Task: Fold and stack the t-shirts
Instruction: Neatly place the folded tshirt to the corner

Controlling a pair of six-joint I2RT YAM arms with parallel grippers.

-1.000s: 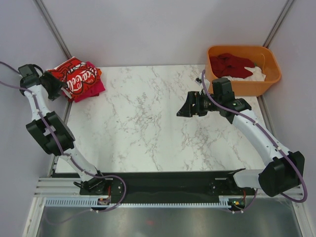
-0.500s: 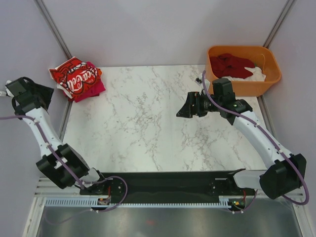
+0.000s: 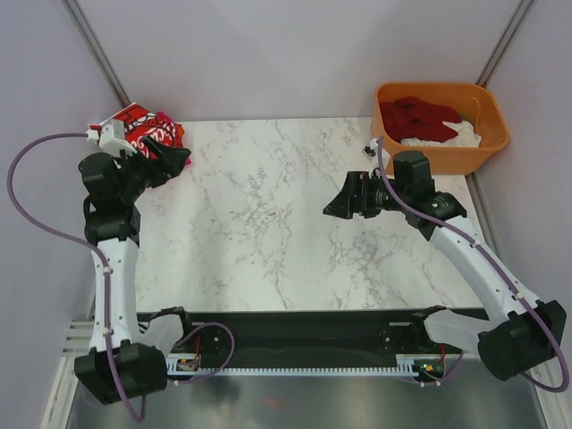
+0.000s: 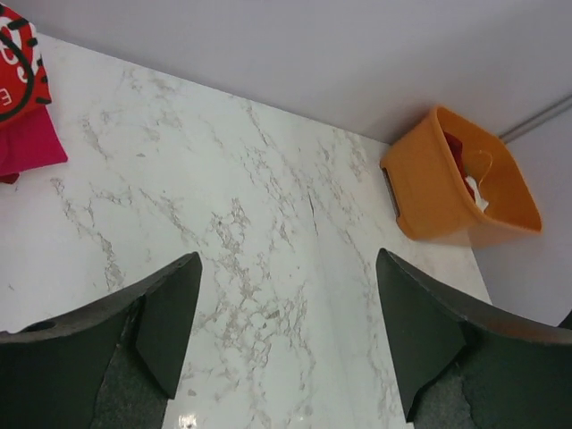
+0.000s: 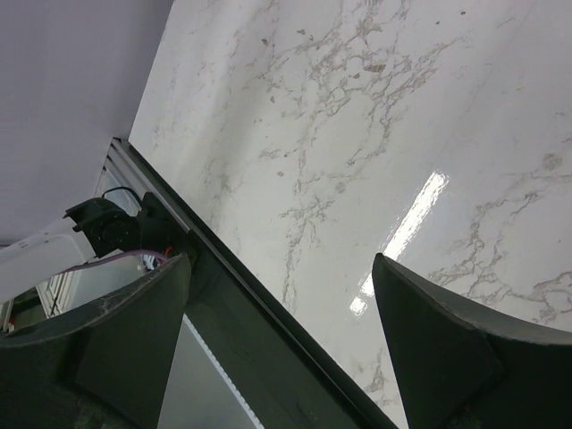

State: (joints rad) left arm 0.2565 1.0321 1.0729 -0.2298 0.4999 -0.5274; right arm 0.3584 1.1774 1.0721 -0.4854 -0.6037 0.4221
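Jaws on both arms stood spread and empty over the white marble tabletop.
A folded red t-shirt with white print lay on a pink-red one at the far left corner; a dark red t-shirt and a white one sat in the orange plastic tub, far right. The right arm, wrist turned left away from the tub, should probably swing to it and pinch only the top shirt. The left arm stood upright at the left edge.

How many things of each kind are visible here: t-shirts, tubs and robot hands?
T-shirts: 4 visible (printed one, pink-red one, dark red one, white one)
Orange tub: 1
Hands: 2 (left hand, right hand)
Total: 7
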